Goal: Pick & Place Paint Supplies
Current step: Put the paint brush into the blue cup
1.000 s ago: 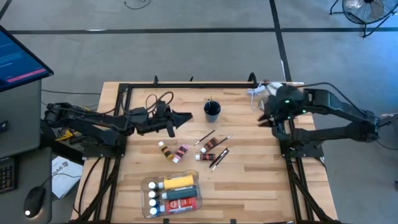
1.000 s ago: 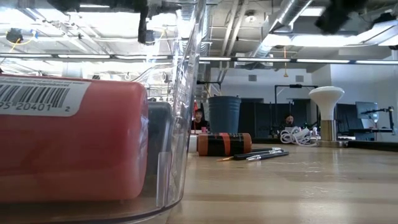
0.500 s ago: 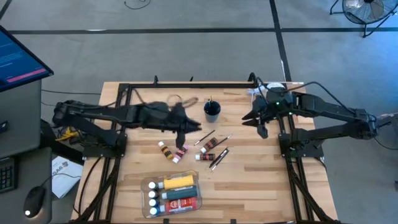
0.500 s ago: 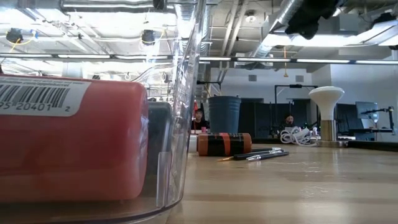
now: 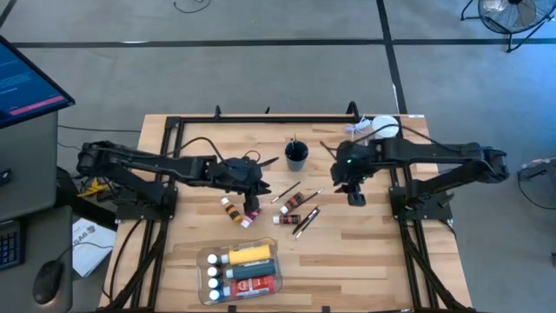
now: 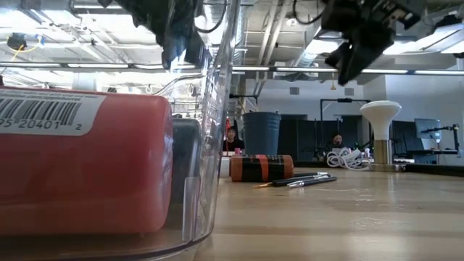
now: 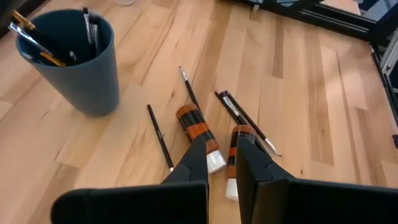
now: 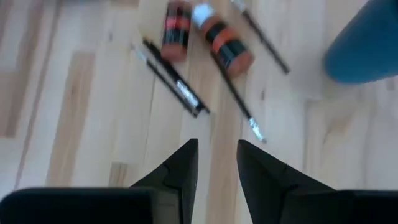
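Observation:
Two brown tubes with orange bands (image 5: pixel 290 209) (image 7: pixel 194 124) (image 8: pixel 224 42) lie on their sides mid-table among thin dark brushes (image 5: pixel 305 223) (image 8: pixel 171 77). A white-capped tube (image 5: pixel 230 209) and a pink tube (image 5: pixel 254 213) lie to their left. My left gripper (image 5: pixel 254 200) (image 7: pixel 222 155) hovers over the pink tube, narrowly open and tipped down. My right gripper (image 5: pixel 354 195) (image 8: pixel 217 162) hangs open above the bare wood, to the right of the brushes. In the low view both grippers (image 6: pixel 177 40) (image 6: pixel 357 40) are high above the table.
A blue cup (image 5: pixel 296 155) (image 7: pixel 74 62) holding brushes stands on the far side of the tubes. A clear tray (image 5: pixel 241 269) (image 6: pixel 210 145) near the near edge holds a yellow bottle, red and green tubes and white-capped ones. A black frame (image 5: pixel 261 119) borders the far edge.
My left gripper has swung toward the table's right, then toward the near edge, and tipped down over the pink tube. My right gripper has moved from the far right corner toward the table's middle and near side. Both have dropped into the low view.

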### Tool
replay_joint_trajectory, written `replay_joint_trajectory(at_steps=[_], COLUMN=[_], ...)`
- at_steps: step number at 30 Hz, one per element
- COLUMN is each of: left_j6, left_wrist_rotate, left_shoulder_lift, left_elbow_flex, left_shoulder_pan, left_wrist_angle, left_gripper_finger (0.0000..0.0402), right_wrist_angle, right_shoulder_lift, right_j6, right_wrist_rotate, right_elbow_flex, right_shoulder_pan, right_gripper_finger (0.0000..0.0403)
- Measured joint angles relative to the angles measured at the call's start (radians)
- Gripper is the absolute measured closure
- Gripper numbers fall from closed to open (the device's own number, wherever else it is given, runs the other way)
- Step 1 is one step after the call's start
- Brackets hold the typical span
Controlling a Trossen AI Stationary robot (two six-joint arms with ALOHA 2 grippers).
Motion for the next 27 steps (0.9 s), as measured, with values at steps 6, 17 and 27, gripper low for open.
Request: replay_joint_trajectory(at_steps=[6,17,27], left_j6=[-0.027,-0.050,-0.086], left_wrist_rotate=[-0.003,-0.007,-0.006], left_shoulder_lift=[-0.001,-0.001,-0.001], left_elbow_flex=[-0.037,-0.043,-0.043], left_shoulder_pan=[0.000,0.000,0.002], left_wrist_angle=[0.019,0.156,0.170], left_gripper_finger=[0.0400,0.0400,0.0400], right_wrist_angle=[-0.089,-0.072,-0.066], right_shoulder_lift=[0.094,0.168,0.239], right_j6=[-0.076,-0.240,-0.344], right_wrist_rotate=[0.002,0.005,0.080], right_elbow_flex=[0.027,0.123,0.099], right_shoulder_pan=[0.006,0.005,-0.024], right_gripper_finger=[0.0299,0.0299,0.0299])
